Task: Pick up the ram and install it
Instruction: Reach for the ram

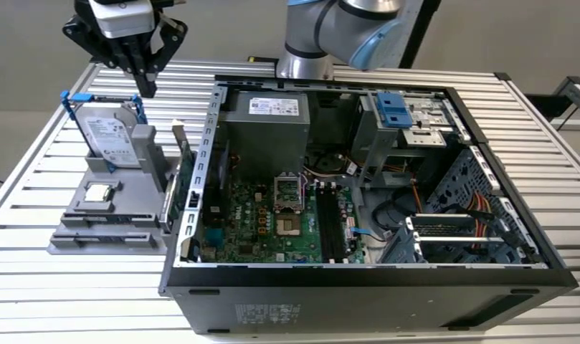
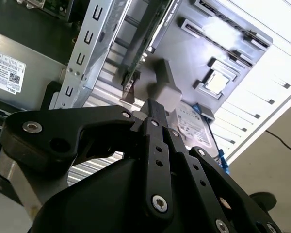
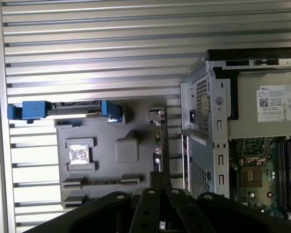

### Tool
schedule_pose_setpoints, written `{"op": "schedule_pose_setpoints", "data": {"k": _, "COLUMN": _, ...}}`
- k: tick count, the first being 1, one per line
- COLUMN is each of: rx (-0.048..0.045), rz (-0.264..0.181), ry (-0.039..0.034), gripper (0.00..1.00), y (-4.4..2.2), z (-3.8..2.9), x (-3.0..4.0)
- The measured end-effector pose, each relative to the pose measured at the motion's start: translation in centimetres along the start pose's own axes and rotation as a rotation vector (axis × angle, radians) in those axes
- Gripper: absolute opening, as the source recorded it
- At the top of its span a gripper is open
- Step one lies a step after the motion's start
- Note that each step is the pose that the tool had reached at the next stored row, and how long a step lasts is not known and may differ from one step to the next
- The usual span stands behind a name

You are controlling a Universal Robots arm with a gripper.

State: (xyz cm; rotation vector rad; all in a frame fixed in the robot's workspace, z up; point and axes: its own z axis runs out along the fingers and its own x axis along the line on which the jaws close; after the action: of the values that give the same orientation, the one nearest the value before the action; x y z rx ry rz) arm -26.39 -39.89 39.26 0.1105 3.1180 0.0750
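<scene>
Holds nothing in the gripper (image 1: 147,87): closed, both black fingers (image 2: 155,145) pressed together and pointing down. Hangs in the air over the far part of the grey fixture (image 1: 98,240), near the top corner of the upright hard drive (image 1: 112,140) in its blue frame, apart from it. Leaves the ram (image 3: 157,143) untouched, set in the slotted holders at the fixture's near end. Plainly apart from the open computer case's metal wall. Further back on the fixture, has a small silver CPU chip (image 1: 100,192) lying flat in a square recess. Rests all of this on a slatted metal table (image 1: 41,287). Inside the case, shows a green motherboard (image 1: 256,222) with long dark memory slots (image 1: 328,222), well apart from the ram.
</scene>
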Motion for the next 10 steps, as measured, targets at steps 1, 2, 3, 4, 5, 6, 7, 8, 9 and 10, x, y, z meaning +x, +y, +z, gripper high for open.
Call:
{"op": "schedule_pose_setpoints", "data": {"k": 1, "rx": -0.0001, "rz": 0.000, "ry": -0.0001, "gripper": 0.00, "y": -0.01, "z": 0.00, "x": 0.09}}
{"op": "schedule_pose_setpoints", "data": {"k": 2, "rx": 0.0000, "rz": 0.000, "ry": 0.0000, "gripper": 0.00, "y": -0.01, "z": 0.00, "x": 0.17}}
{"op": "schedule_pose_setpoints", "data": {"k": 3, "rx": 0.0000, "rz": 0.000, "ry": 0.0000, "gripper": 0.00, "y": -0.02, "z": -0.01, "x": 0.25}}
{"op": "schedule_pose_setpoints", "data": {"k": 4, "rx": 0.0000, "rz": 0.000, "ry": 0.0000, "gripper": 0.00, "y": -0.03, "z": -0.01, "x": 0.33}}
{"op": "schedule_pose_setpoints", "data": {"k": 5, "rx": 0.0000, "rz": 0.000, "ry": 0.0000, "gripper": 0.00, "y": -0.03, "z": -0.01, "x": 0.41}}
{"op": "schedule_pose_setpoints", "data": {"k": 6, "rx": 0.0000, "rz": 0.000, "ry": 0.0000, "gripper": 0.00, "y": -0.04, "z": -0.01, "x": 0.49}}
{"op": "schedule_pose_setpoints", "data": {"k": 7, "rx": 0.0000, "rz": 0.000, "ry": 0.0000, "gripper": 0.00, "y": -0.04, "z": -0.01, "x": 0.57}}
{"op": "schedule_pose_setpoints", "data": {"k": 8, "rx": 0.0000, "rz": 0.000, "ry": 0.0000, "gripper": 0.00, "y": -0.05, "z": -0.02, "x": 0.65}}
{"op": "schedule_pose_setpoints", "data": {"k": 9, "rx": 0.0000, "rz": 0.000, "ry": 0.0000, "gripper": 0.00, "y": -0.05, "z": -0.02, "x": 0.73}}
{"op": "schedule_pose_setpoints", "data": {"k": 10, "rx": 0.0000, "rz": 0.000, "ry": 0.0000, "gripper": 0.00, "y": -0.06, "z": -0.01, "x": 0.82}}
